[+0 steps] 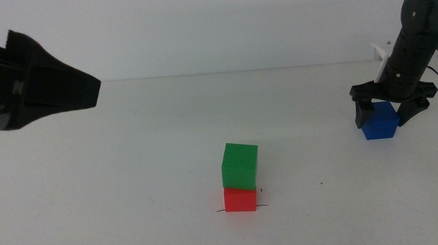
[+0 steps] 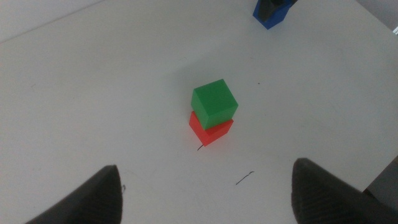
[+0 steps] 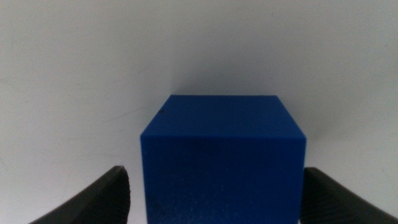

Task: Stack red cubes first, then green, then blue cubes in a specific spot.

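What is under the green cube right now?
The green cube sits on the red cube, turned slightly off square. The black pen line shows only at the red cube's sides; the stretch beneath is covered. The blue cube stands apart, between the right gripper's open jaws.

— What is behind the table (image 1: 130, 184)?
— A plain white wall (image 1: 211, 21).
— Is the table white too?
— Yes, white and smooth. The light is soft and even.

A lab bench: bare white table (image 1: 130, 192) (robot arms).
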{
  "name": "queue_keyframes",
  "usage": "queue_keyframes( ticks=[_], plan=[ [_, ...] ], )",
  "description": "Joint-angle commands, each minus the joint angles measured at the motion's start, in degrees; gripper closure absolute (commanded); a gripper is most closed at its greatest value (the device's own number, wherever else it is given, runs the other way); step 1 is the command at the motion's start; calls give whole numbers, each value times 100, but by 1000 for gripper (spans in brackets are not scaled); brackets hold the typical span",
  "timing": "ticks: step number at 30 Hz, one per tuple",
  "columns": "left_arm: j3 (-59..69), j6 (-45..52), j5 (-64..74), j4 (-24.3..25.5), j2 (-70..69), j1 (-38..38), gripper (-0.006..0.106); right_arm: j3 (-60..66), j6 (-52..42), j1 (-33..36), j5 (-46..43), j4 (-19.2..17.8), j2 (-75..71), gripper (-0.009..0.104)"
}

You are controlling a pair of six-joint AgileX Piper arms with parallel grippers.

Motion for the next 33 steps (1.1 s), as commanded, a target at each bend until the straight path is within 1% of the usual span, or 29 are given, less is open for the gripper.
queue_keyframes(
  ticks=[1, 2, 5, 7, 8, 9, 11, 15, 17, 19, 21, 24, 26, 28, 31, 33],
  plan=[
    [-134, -28, -295, -265, -67, 8, 7, -183, -8, -21, -55, -19, -346, 25],
    [-134, -28, -295, -265, -67, 8, 7, -183, -8, -21, -55, -19, -346, 32],
    [-134, -28, -295, -265, -67, 8, 7, -183, -85, -21, 96, 12, -352, 66],
    [-134, -28, -295, -265, -67, 8, 7, -183, -85, -21, 304, 20, -362, 94],
    [-134, -28, -295, -265, -67, 8, 7, -163, -32, -21, 372, 48, -386, 97],
    [-134, -28, -295, -265, -67, 8, 7, -82, -30, -7, 395, 129, -458, 96],
    [-134, -28, -290, -265, -67, 8, 7, 313, -30, 52, 193, 149, -717, 96],
    [-134, -28, -295, -265, -67, 8, 7, 1723, 284, 237, -777, 91, -1748, 96],
    [-134, -28, -295, -265, -67, 8, 7, 2409, 525, 355, -1072, 63, -2311, 96],
    [-134, -28, -295, -265, -67, 8, 7, 2828, 817, 496, -1163, -52, -2787, 96],
    [-134, -28, -295, -265, -67, 8, 7, 3079, 1159, 644, -1072, -248, -3130, 96],
    [-134, -28, -295, -265, -67, 8, 7, 3133, 1644, 905, -644, -649, -3528, 96],
    [-134, -28, -295, -265, -67, 8, 7, 3128, 2003, 1072, -368, -766, -3745, 96],
    [-134, -28, -295, -265, -67, 8, 7, 3122, 2238, 1212, -95, -730, -3881, 96],
    [-134, -28, -295, -265, -67, 8, 7, 3122, 2284, 1321, 277, -525, -4028, 96],
    [-134, -28, -295, -265, -67, 8, 7, 3066, 2303, 1474, 473, -525, -4085, 96]
  ],
)
